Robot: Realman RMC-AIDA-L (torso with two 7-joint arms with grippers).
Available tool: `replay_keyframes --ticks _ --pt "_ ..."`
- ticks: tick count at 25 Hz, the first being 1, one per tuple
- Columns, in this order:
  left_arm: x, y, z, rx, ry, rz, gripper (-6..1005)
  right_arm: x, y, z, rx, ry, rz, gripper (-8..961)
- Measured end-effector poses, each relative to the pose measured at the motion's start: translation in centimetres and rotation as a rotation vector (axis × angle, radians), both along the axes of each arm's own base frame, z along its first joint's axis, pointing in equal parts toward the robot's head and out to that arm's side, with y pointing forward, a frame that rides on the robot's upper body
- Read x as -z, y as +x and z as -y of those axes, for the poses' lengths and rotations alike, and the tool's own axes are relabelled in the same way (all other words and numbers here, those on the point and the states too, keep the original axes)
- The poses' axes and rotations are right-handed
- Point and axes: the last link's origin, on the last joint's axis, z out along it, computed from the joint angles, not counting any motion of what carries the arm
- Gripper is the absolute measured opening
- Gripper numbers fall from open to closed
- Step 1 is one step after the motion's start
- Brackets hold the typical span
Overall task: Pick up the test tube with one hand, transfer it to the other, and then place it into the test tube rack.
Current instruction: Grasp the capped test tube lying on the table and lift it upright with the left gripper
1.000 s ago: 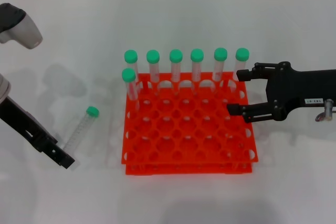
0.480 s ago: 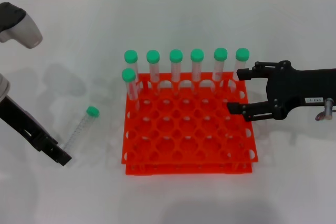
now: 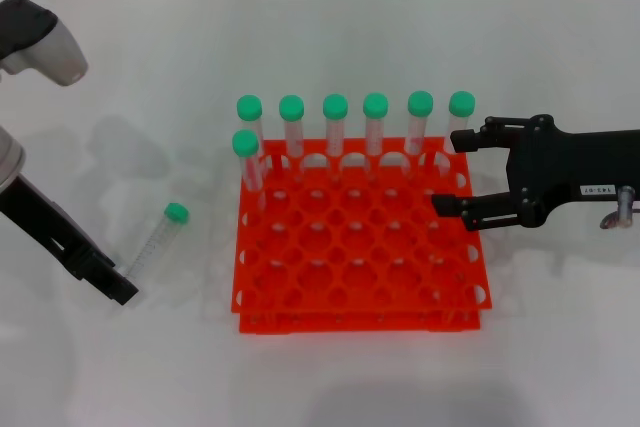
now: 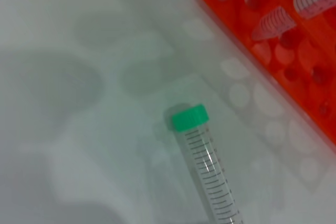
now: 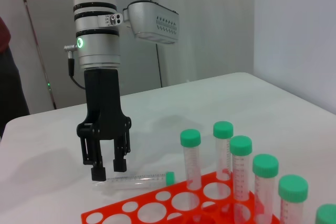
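White desk: left gripper has crept onto the test tube's bottom end, jaws parted, empty; pickup looks imminent. Right gripper, jaws parted and empty, waits above the rack.

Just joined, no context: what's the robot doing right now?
The left gripper hangs open just above the bottom end of the test tube, which lies flat on the white table to the left of the test tube rack; nothing is gripped yet. Seven other capped tubes stand along the rack's far edge. The right gripper waits open over the rack's right side, holding nothing.
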Motion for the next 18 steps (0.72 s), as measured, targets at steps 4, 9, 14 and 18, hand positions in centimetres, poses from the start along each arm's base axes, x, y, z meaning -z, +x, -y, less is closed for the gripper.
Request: replay_keyframes --ticks 4,9,14,18 --pt "0.27 0.22 -0.07 0.009 -0.008 -0.005 551 0.0 0.01 0.0 0.001 0.001 0.0 832" --pt "0.42 0.32 -0.19 0.017 -0.006 -0.009 549 -0.01 0.02 0.0 0.001 0.001 -0.001 831" --pt "0.47 0.4 -0.27 0.021 -0.006 -0.01 548 -0.01 0.02 -0.01 0.001 0.002 0.0 830" --pt "0.69 0.43 -0.17 0.022 -0.016 -0.013 547 -0.01 0.01 -0.02 0.0 0.002 0.0 829"
